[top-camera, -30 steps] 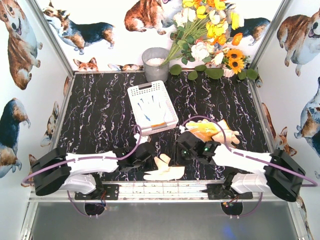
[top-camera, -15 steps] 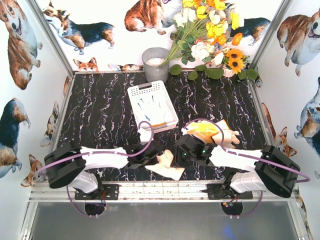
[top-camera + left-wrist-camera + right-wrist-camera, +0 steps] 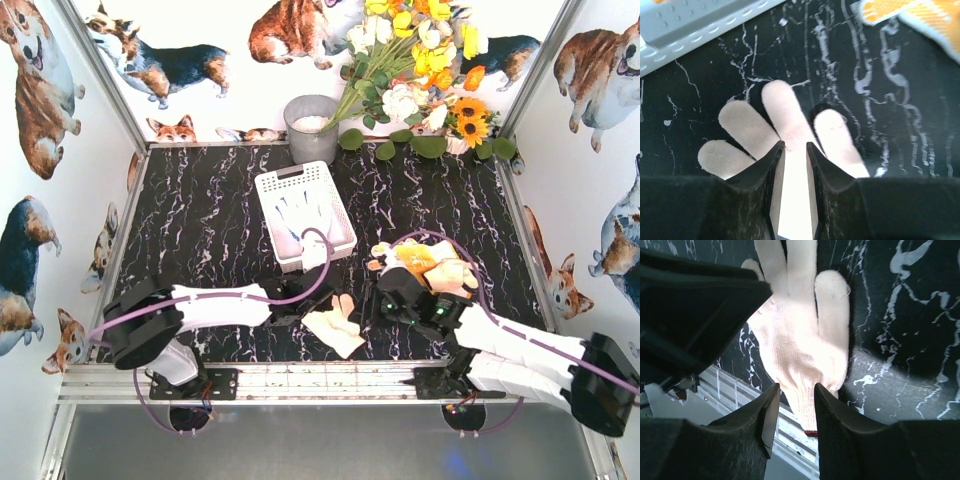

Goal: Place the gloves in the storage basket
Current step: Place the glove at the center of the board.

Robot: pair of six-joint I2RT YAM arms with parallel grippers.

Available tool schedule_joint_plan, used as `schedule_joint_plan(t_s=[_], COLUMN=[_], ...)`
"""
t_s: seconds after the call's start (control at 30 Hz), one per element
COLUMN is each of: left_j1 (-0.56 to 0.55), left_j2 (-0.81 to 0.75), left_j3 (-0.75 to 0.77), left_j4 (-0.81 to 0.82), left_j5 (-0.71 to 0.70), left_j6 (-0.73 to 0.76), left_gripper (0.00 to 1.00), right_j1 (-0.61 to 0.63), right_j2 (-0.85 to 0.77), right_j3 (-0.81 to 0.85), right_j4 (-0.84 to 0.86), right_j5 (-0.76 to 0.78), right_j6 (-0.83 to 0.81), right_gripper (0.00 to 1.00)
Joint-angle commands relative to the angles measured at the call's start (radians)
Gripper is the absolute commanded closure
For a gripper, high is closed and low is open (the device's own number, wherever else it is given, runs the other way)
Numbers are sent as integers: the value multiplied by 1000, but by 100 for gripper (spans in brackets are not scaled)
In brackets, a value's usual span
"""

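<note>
A cream glove (image 3: 335, 325) with a red-edged cuff lies on the black marble table near its front edge, between my two grippers. My left gripper (image 3: 306, 312) is on its left side; in the left wrist view its jaws (image 3: 795, 146) stand narrowly apart over the glove's palm (image 3: 790, 120). My right gripper (image 3: 368, 308) is open, and the glove's cuff (image 3: 807, 405) shows in its gap (image 3: 796, 387). A pile of yellow gloves (image 3: 425, 262) lies behind the right gripper. The white storage basket (image 3: 275, 185) holds a blue-palmed glove (image 3: 300, 215).
A grey round pot (image 3: 311, 127) and a bunch of flowers (image 3: 420, 70) stand along the back wall. The metal rail (image 3: 330, 378) runs along the table's near edge, just below the cream glove. The left arm's dark body (image 3: 690, 315) fills the right wrist view's upper left.
Half a second ago the left gripper held the cream glove raised; now its jaws have parted and the glove lies flatter. The right arm has swung outward and its jaws have widened.
</note>
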Motion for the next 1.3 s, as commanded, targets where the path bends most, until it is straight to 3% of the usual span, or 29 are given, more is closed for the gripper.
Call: schedule_joint_plan(t_s=[0.0, 0.2, 0.47, 0.77, 1.07, 1.27], left_j1=[0, -15, -23, -20, 35, 37], left_j2=[-94, -161, -101, -31, 18, -82], left_j3=[-2, -154, -256, -223, -159, -134], left_j4=[37, 148, 296, 284, 317, 233], left_j5=[42, 194, 258, 186, 235, 263], left_j6=[0, -174, -282, -212, -93, -56], left_gripper=[80, 83, 86, 87, 87, 83], right_j1=[-52, -85, -82, -37, 2, 2], right_j2=[-62, -21, 95, 194, 281, 202], right_j3=[-27, -100, -113, -156, -145, -118], right_j4=[-15, 181, 223, 301, 451, 349], right_j5=[3, -169, -317, -324, -273, -242], right_j6=[-29, -1, -11, 24, 93, 78], right_gripper=[63, 71, 79, 82, 83, 81])
